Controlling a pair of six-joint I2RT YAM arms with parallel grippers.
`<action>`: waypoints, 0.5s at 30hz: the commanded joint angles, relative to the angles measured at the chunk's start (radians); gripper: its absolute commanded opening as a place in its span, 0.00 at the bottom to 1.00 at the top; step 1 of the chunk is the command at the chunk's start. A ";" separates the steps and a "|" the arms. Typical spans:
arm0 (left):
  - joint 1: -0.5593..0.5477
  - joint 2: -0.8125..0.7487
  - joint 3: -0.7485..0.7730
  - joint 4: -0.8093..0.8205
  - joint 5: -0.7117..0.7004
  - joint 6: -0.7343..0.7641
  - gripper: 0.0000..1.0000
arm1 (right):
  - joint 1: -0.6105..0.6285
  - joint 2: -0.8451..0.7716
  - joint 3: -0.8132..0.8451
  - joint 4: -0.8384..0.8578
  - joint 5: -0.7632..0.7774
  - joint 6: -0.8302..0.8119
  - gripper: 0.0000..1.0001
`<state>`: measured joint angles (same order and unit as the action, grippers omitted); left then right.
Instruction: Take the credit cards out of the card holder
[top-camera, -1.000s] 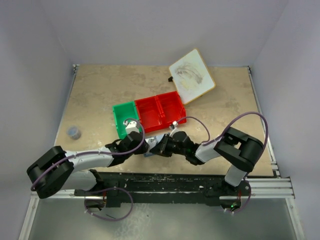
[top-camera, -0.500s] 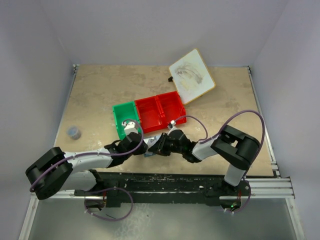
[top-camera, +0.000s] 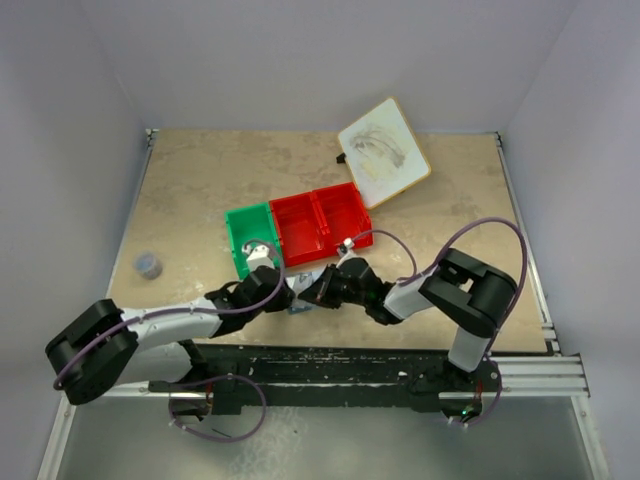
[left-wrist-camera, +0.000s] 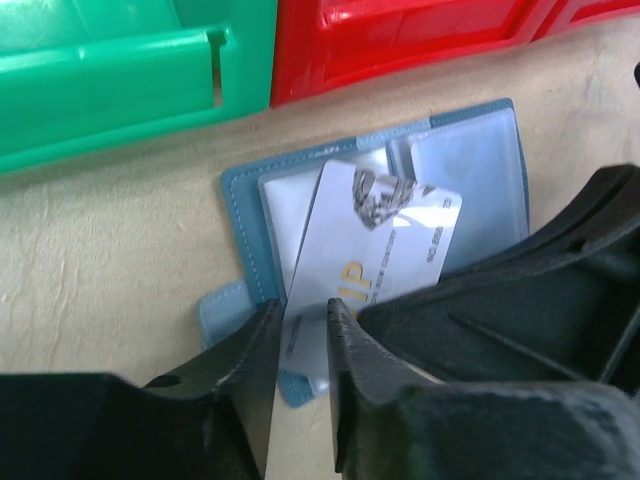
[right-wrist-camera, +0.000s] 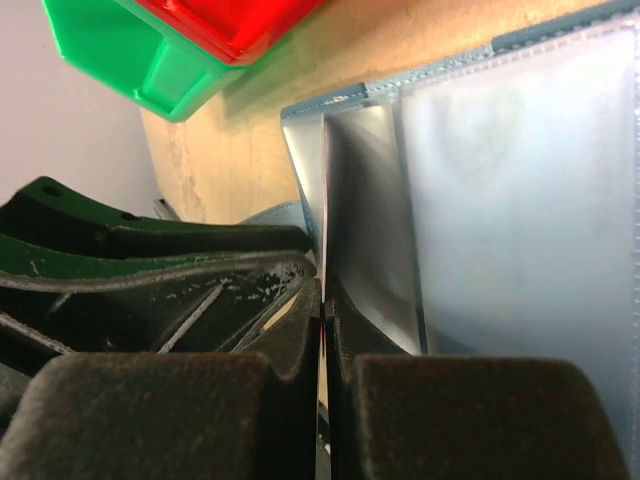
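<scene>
Centrally, near the front edge of the worktop, the two arms meet tip to tip over the card holder.

Card holder: lies open and flat directly under both sets of jaws. Its pale blue inside faces up and its clear pockets are exposed.

Credit card: one grey-white credit card with gold lettering is in view. It is drawn partly clear of the pocket and sits askew across the holder. Its upper end lies over the holder's inside; its lower end runs down between the left jaws.

Right gripper: the jaws are pressed together on the edge of the card. In the right wrist view the card shows as a thin line rising from between the pads. The holder's clear pocket spreads to the right of these jaws.

Left gripper: the jaws stand a narrow gap apart, with the card's lower corner showing face-on in that gap. Whether they pinch anything cannot be told. A small blue flap of the holder juts out just left of these jaws.

Surroundings: a green bin and a red bin stand side by side just beyond the jaws and the holder's far edge. In the overhead view a white board lies well beyond the bins, toward the far right.
</scene>
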<state>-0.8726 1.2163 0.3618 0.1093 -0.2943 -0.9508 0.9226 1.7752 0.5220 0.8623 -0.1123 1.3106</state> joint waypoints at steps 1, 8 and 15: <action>0.000 -0.127 -0.002 -0.071 -0.035 0.003 0.28 | -0.004 -0.086 0.009 -0.020 0.057 -0.096 0.00; 0.001 -0.299 0.124 -0.222 -0.138 0.058 0.41 | -0.005 -0.282 0.111 -0.364 0.145 -0.323 0.00; 0.011 -0.375 0.205 -0.353 -0.230 0.080 0.57 | -0.022 -0.376 0.294 -0.687 0.379 -0.626 0.00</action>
<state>-0.8722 0.8921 0.5171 -0.1547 -0.4404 -0.9012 0.9165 1.4387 0.7086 0.3901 0.0887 0.9230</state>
